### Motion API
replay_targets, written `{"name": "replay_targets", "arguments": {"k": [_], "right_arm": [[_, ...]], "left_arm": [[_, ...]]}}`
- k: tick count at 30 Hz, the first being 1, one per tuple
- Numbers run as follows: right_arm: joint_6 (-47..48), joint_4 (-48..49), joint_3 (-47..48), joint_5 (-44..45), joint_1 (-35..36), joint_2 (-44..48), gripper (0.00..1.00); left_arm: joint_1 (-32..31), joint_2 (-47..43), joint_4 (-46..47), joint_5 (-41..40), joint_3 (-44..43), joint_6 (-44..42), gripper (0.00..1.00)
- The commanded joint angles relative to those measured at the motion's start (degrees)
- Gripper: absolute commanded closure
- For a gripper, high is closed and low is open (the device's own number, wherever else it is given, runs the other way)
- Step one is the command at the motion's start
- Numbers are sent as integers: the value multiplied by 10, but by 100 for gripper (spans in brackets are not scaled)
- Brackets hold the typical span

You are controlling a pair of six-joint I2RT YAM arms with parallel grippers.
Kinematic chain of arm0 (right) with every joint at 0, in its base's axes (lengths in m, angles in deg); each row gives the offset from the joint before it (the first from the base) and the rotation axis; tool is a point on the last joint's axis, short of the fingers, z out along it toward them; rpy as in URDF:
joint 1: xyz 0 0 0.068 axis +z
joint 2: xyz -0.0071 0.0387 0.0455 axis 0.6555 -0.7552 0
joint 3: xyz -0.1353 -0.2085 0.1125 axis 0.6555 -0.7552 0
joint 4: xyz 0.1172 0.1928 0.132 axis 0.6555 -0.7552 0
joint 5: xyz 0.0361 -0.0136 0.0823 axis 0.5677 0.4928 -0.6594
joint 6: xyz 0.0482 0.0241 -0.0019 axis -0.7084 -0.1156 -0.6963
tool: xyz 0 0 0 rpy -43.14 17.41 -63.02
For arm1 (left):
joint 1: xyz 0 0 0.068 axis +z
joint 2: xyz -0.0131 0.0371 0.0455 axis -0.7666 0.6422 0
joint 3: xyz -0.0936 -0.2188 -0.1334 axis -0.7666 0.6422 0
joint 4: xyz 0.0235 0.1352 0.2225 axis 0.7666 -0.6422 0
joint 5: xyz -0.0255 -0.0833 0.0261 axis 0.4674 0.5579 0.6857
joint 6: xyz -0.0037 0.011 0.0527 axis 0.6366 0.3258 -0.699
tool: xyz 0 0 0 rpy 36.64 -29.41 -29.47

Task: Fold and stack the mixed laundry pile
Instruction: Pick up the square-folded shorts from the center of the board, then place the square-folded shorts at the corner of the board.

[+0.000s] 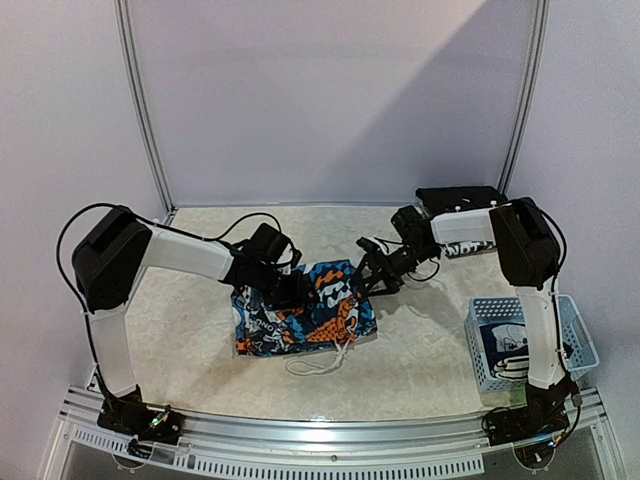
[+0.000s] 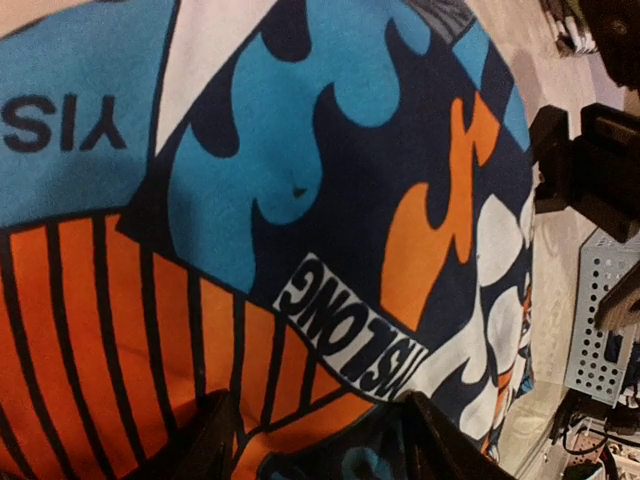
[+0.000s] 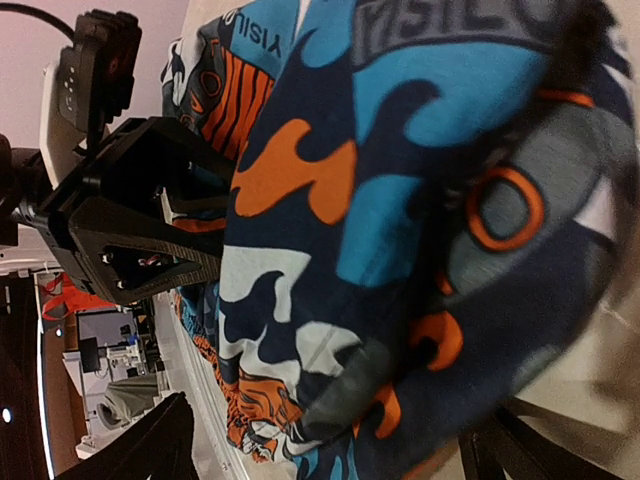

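From the overhead view I see the left arm [image 1: 180, 255] reaching in from the left across the counter [image 1: 200, 330]. The left fingers [image 1: 290, 293] rest on the upper left part of the cartoon-print garment [image 1: 325, 318].

In the left wrist view, both finger tips show at the bottom edge, one [image 2: 205, 445] on orange stripes and the other on navy cloth. They stand apart with a fold of fabric between them. I cannot tell whether they pinch that fold or only press on it.

The garment lies bunched at the centre of the counter, orange, blue, navy and white. A white cord [image 1: 318, 362] trails in a loop from its near edge onto the bare counter.

The right fingers [image 1: 364, 279] sit at the garment's upper right edge. In the right wrist view they are spread wide and released. A raised bulge of the cloth fills most of the space between them, and bare counter shows between the left-hand finger [image 3: 150, 440] and the cloth.

Behind the right arm [image 1: 520, 250], a black garment [image 1: 460, 195] lies at the far edge of the counter.

At the near right corner stands a basket [image 1: 582, 345] holding a black-and-white printed piece [image 1: 505, 350].
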Motion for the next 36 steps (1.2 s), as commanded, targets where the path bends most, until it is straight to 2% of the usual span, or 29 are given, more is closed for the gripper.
{"name": "replay_targets", "arguments": {"k": [1,6,8,11,14,17,19,22,28,36], "right_arm": [[-23,-16,-11,62,39,-54,8],[-57,5,6,51,55,-70,12],[-64,11,17,49,59,-75,15],[-73,22,27,47,66,-75,26],[-71,16,42,55,74,-76,55],[-35,-47,76,96,75,-78,88],[9,-93,100,136,71,-69,99],[74,-148,118,187,58,-41,100],[184,-251,171,260,22,10,100],[217,-318,281,323,-67,17,100]], "left_arm": [[-14,26,44,16,-5,19,43],[-16,51,63,20,8,40,49],[-15,58,98,21,22,54,51],[-16,65,129,33,32,69,53],[-16,67,150,38,35,76,54],[-15,53,153,36,35,75,53],[-14,26,136,25,36,64,48],[-9,-35,83,-7,36,23,40],[8,-135,-54,-76,28,-49,38],[19,-197,-129,-127,39,-86,37]]}}
